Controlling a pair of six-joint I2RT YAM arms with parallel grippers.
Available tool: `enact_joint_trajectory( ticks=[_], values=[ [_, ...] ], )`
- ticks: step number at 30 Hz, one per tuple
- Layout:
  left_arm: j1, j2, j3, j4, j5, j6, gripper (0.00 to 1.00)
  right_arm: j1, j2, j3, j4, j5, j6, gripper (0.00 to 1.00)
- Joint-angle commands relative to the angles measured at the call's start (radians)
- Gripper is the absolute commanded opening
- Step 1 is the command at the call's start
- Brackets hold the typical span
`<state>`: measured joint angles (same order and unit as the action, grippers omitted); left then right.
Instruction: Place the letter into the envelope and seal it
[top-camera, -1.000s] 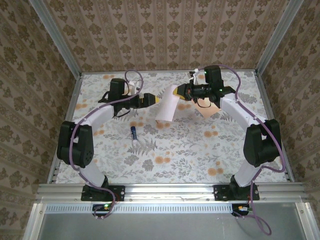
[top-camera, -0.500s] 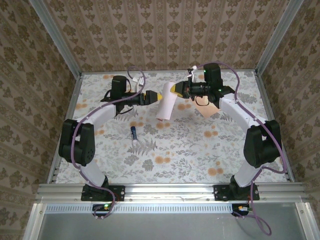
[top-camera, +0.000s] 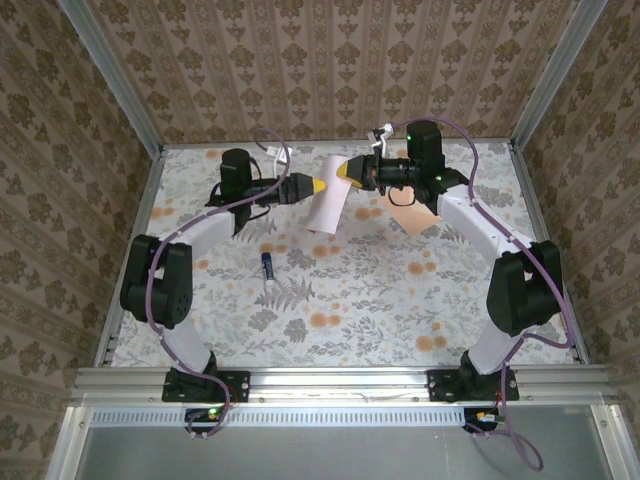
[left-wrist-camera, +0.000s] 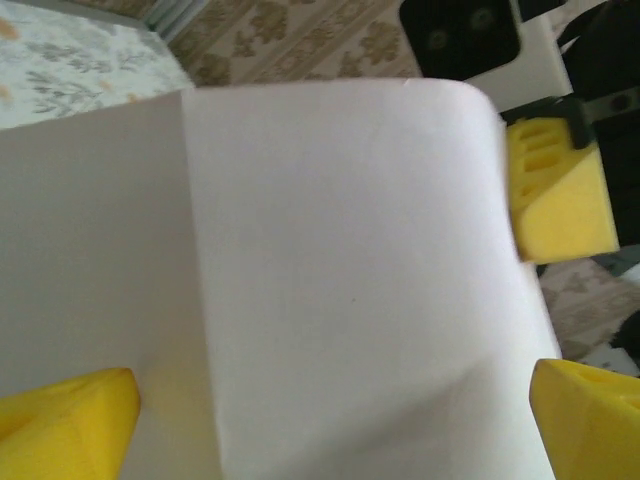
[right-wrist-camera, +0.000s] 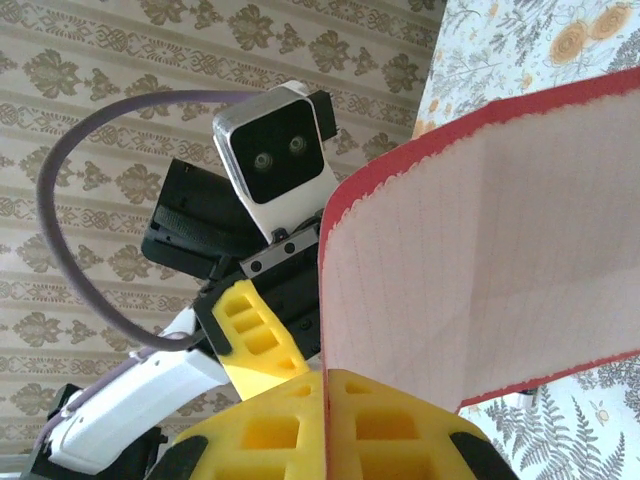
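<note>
The letter (top-camera: 329, 197), a pale sheet with a red border (right-wrist-camera: 480, 250), hangs in the air over the back middle of the table. My right gripper (top-camera: 349, 172) is shut on its upper edge, the two yellow pads pressed together on the paper (right-wrist-camera: 325, 400). My left gripper (top-camera: 312, 186) is open and close against the sheet from the left; its yellow fingers (left-wrist-camera: 70, 420) stand wide apart, with the creased letter (left-wrist-camera: 340, 260) spanning the gap. The peach envelope (top-camera: 415, 216) lies flat on the table under the right arm.
A small blue glue stick (top-camera: 267, 266) lies on the floral tablecloth left of centre. Patterned walls and metal posts (top-camera: 110, 75) close in the table at the back and both sides. The left wrist camera housing (right-wrist-camera: 275, 150) sits close to the right gripper.
The left gripper has moved right and slightly back, up to the letter. The right gripper has lifted the letter a little toward the back wall, still shut on it.
</note>
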<state>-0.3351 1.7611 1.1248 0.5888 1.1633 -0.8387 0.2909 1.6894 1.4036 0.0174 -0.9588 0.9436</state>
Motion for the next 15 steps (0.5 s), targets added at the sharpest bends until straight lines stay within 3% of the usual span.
enact_joint_trajectory(
  ticks=[1,4,8,11,15],
  values=[
    [-0.001,0.066,-0.019,0.414,0.082,-0.304,1.0,0.004,-0.006,0.03,0.042,-0.042,0.009,0.0],
    [-0.001,0.11,-0.004,0.579,0.094,-0.45,1.0,0.003,-0.002,0.034,0.043,-0.044,0.006,0.0],
    [-0.004,0.117,0.004,0.594,0.098,-0.467,1.0,0.004,0.003,0.034,0.042,-0.044,0.001,0.0],
    [0.004,0.11,-0.006,0.547,0.09,-0.434,1.0,0.003,0.004,0.038,0.049,-0.047,0.005,0.0],
    [0.019,0.067,-0.026,0.324,0.075,-0.257,1.0,0.004,-0.002,0.061,0.037,-0.054,-0.004,0.0]
  ],
)
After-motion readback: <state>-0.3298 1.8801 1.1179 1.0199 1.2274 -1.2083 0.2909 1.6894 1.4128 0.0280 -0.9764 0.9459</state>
